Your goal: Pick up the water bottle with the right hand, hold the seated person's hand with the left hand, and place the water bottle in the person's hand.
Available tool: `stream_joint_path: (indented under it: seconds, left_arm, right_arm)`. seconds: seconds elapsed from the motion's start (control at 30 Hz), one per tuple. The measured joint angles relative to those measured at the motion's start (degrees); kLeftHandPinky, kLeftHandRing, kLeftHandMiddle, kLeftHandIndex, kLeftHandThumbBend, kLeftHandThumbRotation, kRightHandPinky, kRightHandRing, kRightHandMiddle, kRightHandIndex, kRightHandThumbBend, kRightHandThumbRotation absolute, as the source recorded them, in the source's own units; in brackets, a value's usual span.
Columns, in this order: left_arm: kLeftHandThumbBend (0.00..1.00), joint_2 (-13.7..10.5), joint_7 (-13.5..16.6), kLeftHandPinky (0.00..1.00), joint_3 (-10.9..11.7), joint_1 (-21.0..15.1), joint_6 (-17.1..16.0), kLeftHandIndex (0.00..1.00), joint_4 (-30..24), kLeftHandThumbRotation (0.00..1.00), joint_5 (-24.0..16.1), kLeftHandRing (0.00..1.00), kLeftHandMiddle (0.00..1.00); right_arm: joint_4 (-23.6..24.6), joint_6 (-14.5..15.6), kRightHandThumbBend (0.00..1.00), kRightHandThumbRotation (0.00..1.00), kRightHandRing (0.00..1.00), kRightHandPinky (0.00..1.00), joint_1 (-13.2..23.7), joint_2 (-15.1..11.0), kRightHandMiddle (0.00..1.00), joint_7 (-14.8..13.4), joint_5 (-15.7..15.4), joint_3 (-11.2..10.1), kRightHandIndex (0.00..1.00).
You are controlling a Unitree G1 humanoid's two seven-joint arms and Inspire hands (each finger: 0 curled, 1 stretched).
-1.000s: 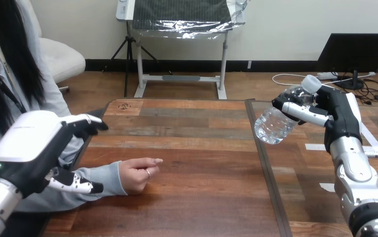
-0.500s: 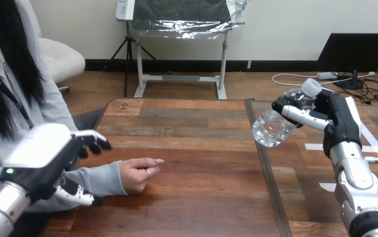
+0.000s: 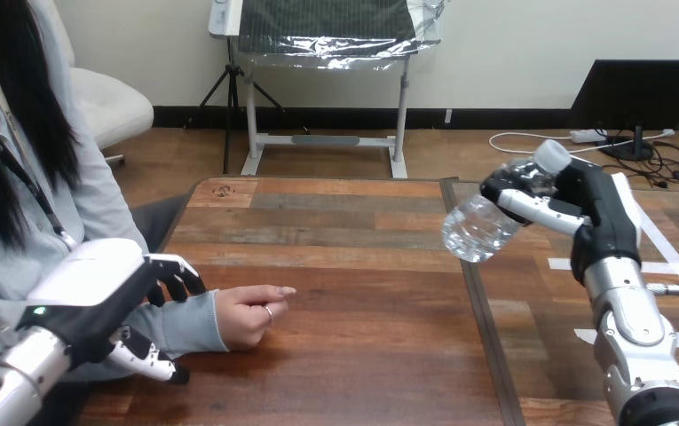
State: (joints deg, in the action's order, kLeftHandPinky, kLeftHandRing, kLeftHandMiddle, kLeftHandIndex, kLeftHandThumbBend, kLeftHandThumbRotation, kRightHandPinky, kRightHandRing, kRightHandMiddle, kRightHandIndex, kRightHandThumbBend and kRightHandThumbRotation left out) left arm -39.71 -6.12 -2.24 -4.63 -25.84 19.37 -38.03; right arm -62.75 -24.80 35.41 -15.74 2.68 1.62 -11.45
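My right hand (image 3: 584, 200) is shut on a clear water bottle (image 3: 482, 222) with a white cap, held tilted in the air above the table's right part, its base pointing down to the left. The person's hand (image 3: 248, 312) rests loosely curled on the table at the left, its sleeve behind it. My left hand (image 3: 100, 293) hovers over the person's forearm, fingers spread above the sleeve and thumb low on the near side; it stays open and I cannot tell whether it touches the sleeve.
The wooden table (image 3: 353, 355) has a dark seam (image 3: 482, 311) running front to back below the bottle. White tape strips (image 3: 575, 264) mark the table's right part.
My left hand has dropped and moved right, closer to the person's forearm. My right hand has carried the bottle a little leftward. The person's hand has stayed put.
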Motion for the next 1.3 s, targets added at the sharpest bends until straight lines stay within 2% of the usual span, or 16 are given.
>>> stream_joint_path:
  seconds: [0.47,0.8,1.3]
  left_arm:
    - [1.00,-0.03,-0.69,0.59,-3.81,-5.03,2.22,0.65,5.40,0.16,-1.16,0.62,0.65]
    - [1.00,-0.01,-0.60,0.59,-6.76,-7.01,2.57,0.65,9.51,0.19,-2.69,0.61,0.65]
    - [1.00,-0.22,0.17,0.61,-8.33,-9.04,2.54,0.66,11.96,0.20,-2.63,0.63,0.66]
  right_arm:
    - [4.81,-0.01,0.71,0.00,0.43,0.37,-1.91,0.85,0.49,1.96,1.06,-0.01,0.47]
    - [8.37,0.03,0.71,0.00,0.42,0.36,-3.78,1.30,0.49,2.56,1.97,-0.02,0.46]
    - [12.32,0.62,0.70,0.00,0.39,0.33,-6.52,2.03,0.48,4.26,3.58,-0.09,0.46]
